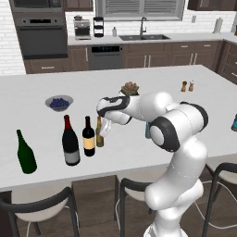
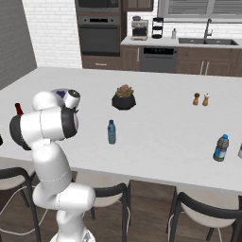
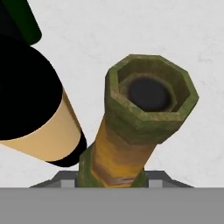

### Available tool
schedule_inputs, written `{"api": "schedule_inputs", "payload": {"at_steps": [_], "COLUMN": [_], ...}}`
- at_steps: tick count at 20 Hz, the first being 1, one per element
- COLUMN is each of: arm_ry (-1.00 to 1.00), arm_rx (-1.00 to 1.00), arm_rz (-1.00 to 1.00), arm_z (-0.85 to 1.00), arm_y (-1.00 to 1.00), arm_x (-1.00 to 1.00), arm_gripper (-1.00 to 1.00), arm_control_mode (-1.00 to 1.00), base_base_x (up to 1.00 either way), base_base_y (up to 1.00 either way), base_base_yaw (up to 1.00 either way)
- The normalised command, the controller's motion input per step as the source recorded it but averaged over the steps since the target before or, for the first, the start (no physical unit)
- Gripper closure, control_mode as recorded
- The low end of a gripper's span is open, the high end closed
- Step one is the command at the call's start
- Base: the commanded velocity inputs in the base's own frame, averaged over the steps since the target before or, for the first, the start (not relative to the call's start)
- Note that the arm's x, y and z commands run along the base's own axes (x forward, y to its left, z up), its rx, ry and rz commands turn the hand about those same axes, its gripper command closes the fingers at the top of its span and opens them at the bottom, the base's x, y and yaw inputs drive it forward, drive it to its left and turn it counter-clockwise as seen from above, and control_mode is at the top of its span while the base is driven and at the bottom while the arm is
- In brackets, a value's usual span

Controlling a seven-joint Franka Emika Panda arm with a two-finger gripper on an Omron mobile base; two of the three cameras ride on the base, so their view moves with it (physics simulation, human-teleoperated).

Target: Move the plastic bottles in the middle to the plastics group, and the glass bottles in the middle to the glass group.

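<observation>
The slim olive-brown glass bottle (image 1: 99,135) stands right of the black wine bottle with the tan label (image 1: 88,137). My gripper (image 1: 105,128) is at its neck, shut on it. The hand view looks down on the olive-brown bottle's open mouth (image 3: 148,94), with the black wine bottle (image 3: 39,118) close on its left. My fingertips are visible at the bottom there. Further left stand the red-topped bottle with the grey label (image 1: 70,142) and the plain green bottle (image 1: 26,153). The small translucent blue bottle (image 2: 111,132) stands mid-counter. The plastics group's blue bottle (image 2: 220,148) stands far right.
A bowl of blueberries (image 1: 59,102) sits behind the wine bottles. A potted plant (image 2: 124,97) and salt and pepper shakers (image 2: 201,99) stand further back on the white counter (image 2: 160,127). Dark-framed stools (image 1: 37,203) line the counter's near edge.
</observation>
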Motion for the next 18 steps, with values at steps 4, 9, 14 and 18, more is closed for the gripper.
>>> {"api": "schedule_inputs", "payload": {"at_steps": [4, 9, 14, 18], "arm_ry": [-0.01, 0.0, 0.0, 0.0], "arm_rx": [0.0, 0.0, 0.0, 0.0], "arm_rz": [0.0, 0.0, 0.0, 0.0], "arm_z": [0.0, -0.23, -0.31, -0.27], "arm_y": [-0.02, 0.0, 0.0, 0.0], "arm_x": [0.0, 0.0, -0.03, -0.02], "arm_gripper": [1.0, 1.0, 1.0, 1.0], "arm_control_mode": [-1.0, -1.0, -1.0, -1.0], "base_base_x": [0.0, 0.0, 0.0, 0.0], "base_base_y": [0.0, 0.0, 0.0, 0.0], "base_base_yaw": [0.0, 0.0, 0.0, 0.0]}}
